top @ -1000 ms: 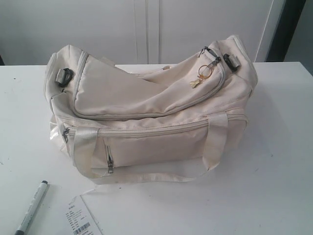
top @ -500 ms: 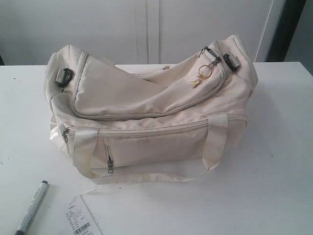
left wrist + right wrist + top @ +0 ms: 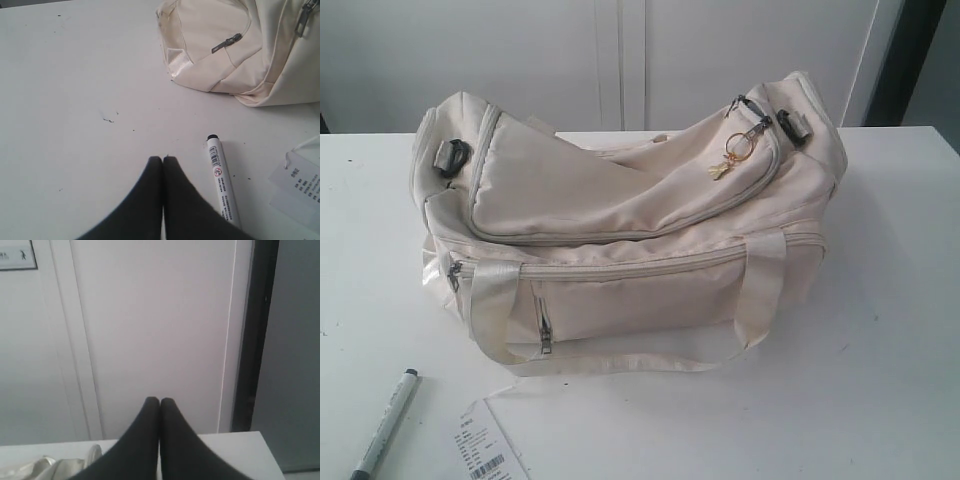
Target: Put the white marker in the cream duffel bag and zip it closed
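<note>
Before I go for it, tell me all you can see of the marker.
The marker is slim, with a white barrel bearing a barcode and small print, and a dark end pointing toward the bag. It lies flat on the table, apart from the bag and the paper tag. The left gripper, shut, is beside it, not holding it.

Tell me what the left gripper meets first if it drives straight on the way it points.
Probably the bare table: the left gripper, jaws shut, looks tilted downward. If it clears that, the end of the cream duffel bag lies next. Depth is unclear.
</note>
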You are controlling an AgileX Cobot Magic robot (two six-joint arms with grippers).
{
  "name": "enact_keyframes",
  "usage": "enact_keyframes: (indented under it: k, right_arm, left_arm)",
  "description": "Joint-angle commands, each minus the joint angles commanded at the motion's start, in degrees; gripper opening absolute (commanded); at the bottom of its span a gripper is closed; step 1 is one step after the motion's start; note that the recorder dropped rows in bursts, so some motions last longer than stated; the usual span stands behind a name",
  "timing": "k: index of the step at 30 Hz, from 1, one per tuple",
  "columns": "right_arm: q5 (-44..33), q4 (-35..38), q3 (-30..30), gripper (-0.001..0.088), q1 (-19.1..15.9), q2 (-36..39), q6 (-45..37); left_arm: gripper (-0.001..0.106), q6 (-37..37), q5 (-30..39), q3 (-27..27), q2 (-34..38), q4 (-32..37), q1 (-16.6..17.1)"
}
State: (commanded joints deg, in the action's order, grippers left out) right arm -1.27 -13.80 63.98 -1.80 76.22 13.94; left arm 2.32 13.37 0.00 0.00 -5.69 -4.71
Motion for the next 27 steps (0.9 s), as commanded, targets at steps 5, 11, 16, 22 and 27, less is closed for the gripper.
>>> enact_keyframes:
  k: [5, 11, 16, 22, 27]
  right_arm:
    - [-6.1, 0.0, 4.9, 0.0, 0.0, 5.2, -2.5]
    - [-15.0, 0.8, 11.8, 0.0, 0.0, 11.5, -7.3]
    - [-23.8, 8.4, 19.1, 0.0, 0.0, 17.1, -14.8]
    - [-35.4, 21.5, 29.1, 0.0, 0.0, 23.9, -25.8]
    - [-38.7, 29.2, 34.1, 0.0, 0.0, 27.7, -27.4]
  left_arm:
    - [0.0, 0.0, 0.0, 0.0, 0.0, 0.0, 0.0]
    - [0.0, 0.0, 0.0, 0.0, 0.0, 0.0, 0.0]
    - [0.0, 0.0, 0.0, 0.0, 0.0, 0.0, 0.0]
    - [0.0, 0.0, 0.0, 0.0, 0.0, 0.0, 0.0]
    - [0.0, 0.0, 0.0, 0.0, 0.0, 0.0, 0.0]
